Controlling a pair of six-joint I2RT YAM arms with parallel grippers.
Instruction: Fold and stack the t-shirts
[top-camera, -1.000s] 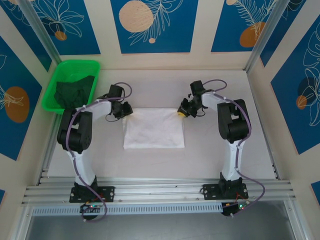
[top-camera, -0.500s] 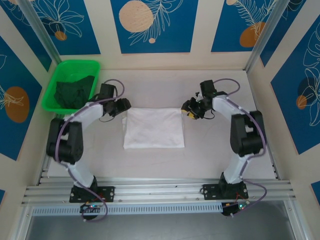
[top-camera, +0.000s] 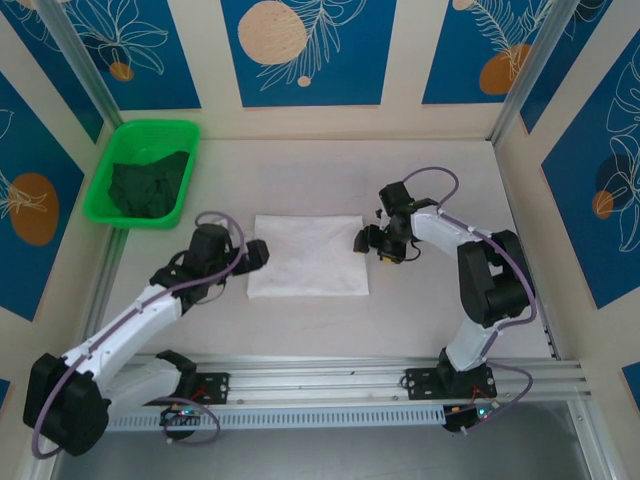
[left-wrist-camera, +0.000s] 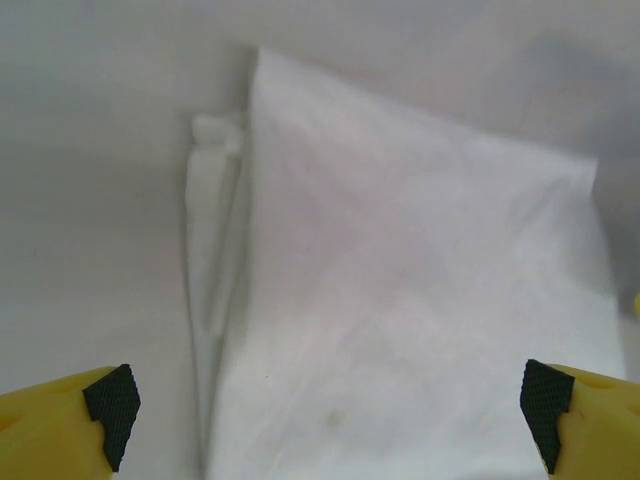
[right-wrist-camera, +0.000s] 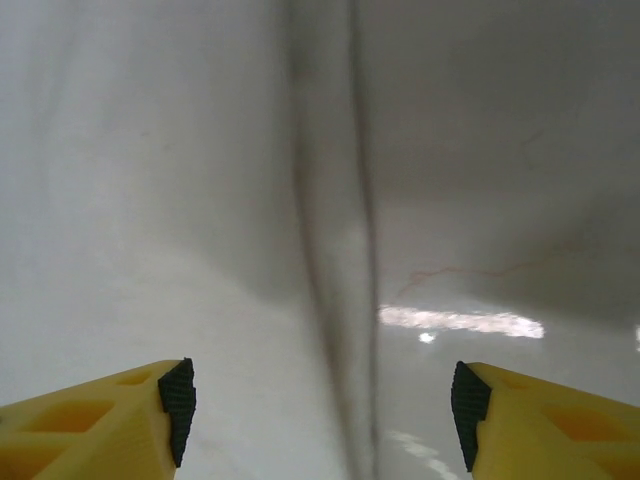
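Observation:
The white t-shirt (top-camera: 308, 256) lies folded into a flat rectangle in the middle of the table. My left gripper (top-camera: 255, 254) hovers at its left edge, jaws wide open and empty. In the left wrist view the white t-shirt (left-wrist-camera: 420, 300) spreads between and beyond the left gripper (left-wrist-camera: 328, 410). My right gripper (top-camera: 365, 242) sits at the shirt's right edge, open. In the right wrist view the right gripper (right-wrist-camera: 323, 408) straddles the white t-shirt's folded edge (right-wrist-camera: 330, 250) without holding it. The dark green t-shirt (top-camera: 150, 185) lies crumpled in the tray.
The bright green plastic tray (top-camera: 118, 160) stands at the back left corner. Bare table (top-camera: 430, 300) runs around the shirt. A metal rail (top-camera: 320, 380) crosses the near edge by the arm bases, and patterned walls close in the back and sides.
Both grippers opened and let go of the white shirt's far corners. The left arm swung back toward the near left; the right gripper shifted slightly nearer along the shirt's right edge.

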